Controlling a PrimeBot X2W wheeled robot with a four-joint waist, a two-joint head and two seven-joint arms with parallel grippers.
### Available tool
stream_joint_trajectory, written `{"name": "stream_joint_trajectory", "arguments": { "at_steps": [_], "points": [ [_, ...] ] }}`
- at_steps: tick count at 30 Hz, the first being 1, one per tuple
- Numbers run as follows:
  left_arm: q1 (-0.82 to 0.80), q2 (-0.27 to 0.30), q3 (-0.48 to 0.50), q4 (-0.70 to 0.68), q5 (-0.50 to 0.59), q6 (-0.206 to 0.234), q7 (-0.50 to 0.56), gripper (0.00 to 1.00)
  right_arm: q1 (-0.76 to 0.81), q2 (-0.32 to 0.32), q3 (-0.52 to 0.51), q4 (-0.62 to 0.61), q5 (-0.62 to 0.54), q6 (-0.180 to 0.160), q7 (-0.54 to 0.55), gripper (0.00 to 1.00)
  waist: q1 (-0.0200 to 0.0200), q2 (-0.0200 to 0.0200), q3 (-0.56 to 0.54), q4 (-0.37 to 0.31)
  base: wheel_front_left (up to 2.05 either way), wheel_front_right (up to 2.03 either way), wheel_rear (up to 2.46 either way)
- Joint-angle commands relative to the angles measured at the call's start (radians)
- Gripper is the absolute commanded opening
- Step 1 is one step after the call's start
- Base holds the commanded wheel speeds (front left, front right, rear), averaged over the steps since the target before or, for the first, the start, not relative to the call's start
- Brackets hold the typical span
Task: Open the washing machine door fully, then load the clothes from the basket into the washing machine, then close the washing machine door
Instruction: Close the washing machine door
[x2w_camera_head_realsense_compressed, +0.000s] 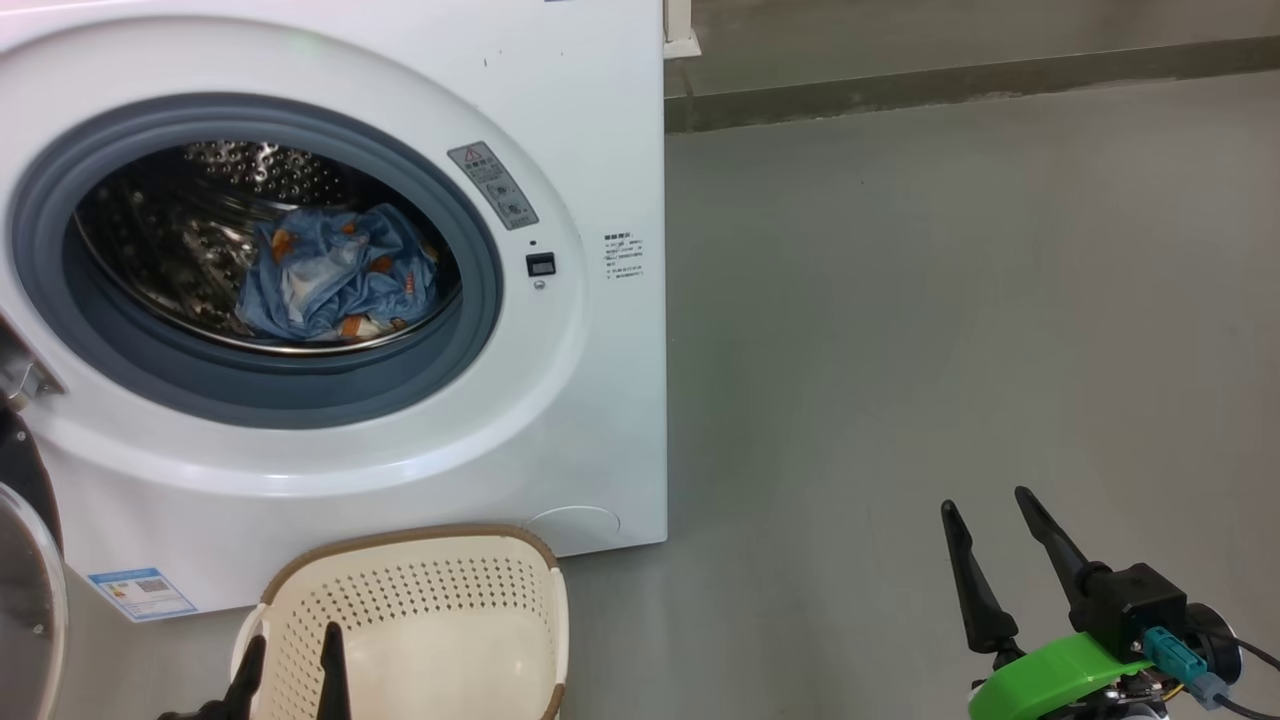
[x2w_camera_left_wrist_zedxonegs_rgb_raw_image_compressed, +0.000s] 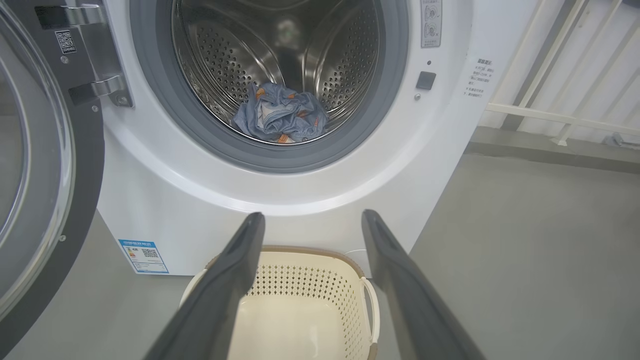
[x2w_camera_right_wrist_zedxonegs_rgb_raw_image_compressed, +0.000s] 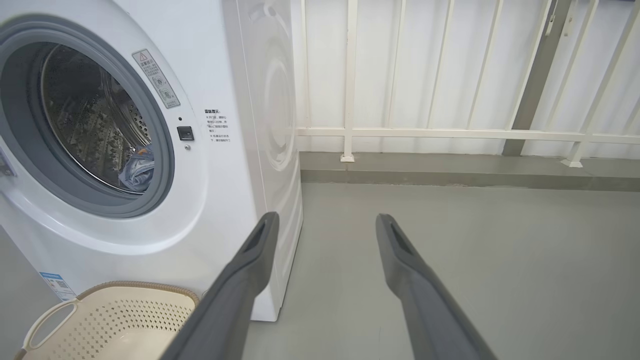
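The left end effector (x2w_camera_head_realsense_compressed: 288, 648) hovers wide open and empty above the basket (x2w_camera_head_realsense_compressed: 400, 545), which sits on the floor (x2w_camera_head_realsense_compressed: 950, 300) against the washing machine (x2w_camera_head_realsense_compressed: 600, 150). The right end effector (x2w_camera_head_realsense_compressed: 985, 503), equally spread, grips nothing. The washing machine door (x2w_camera_left_wrist_zedxonegs_rgb_raw_image_compressed: 45, 150) hangs open; blue clothes (x2w_camera_head_realsense_compressed: 335, 275) lie in the drum.

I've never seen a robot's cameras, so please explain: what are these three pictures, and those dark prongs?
One picture looks down from the robot's head; the other two look along each wrist. The prongs are its two-fingered grippers: the left gripper points toward the basket, the right gripper toward the grey floor. Both are open, holding nothing. The washing machine has its door swung open at the left; a blue patterned garment lies in the drum. No clothes show in the basket.
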Motion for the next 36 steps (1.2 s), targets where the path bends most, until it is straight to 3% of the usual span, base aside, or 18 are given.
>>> {"name": "stream_joint_trajectory", "arguments": {
  "at_steps": [1, 36],
  "points": [
    [-0.041, 0.007, 0.037, -0.016, 0.011, -0.006, -0.006, 1.0, -0.018, -0.002, 0.029, -0.028, 0.013, 0.002, -0.012, 1.0, 0.0, 0.0, 0.0, 0.0, 0.0, 0.0, 0.0],
    [-0.054, 0.002, 0.054, 0.016, 0.021, -0.028, -0.006, 1.0, -0.023, -0.002, 0.045, -0.015, 0.024, 0.002, -0.012, 1.0, 0.0, 0.0, -0.005, 0.001, -0.12, 0.12, 0.0]
  ]
}}
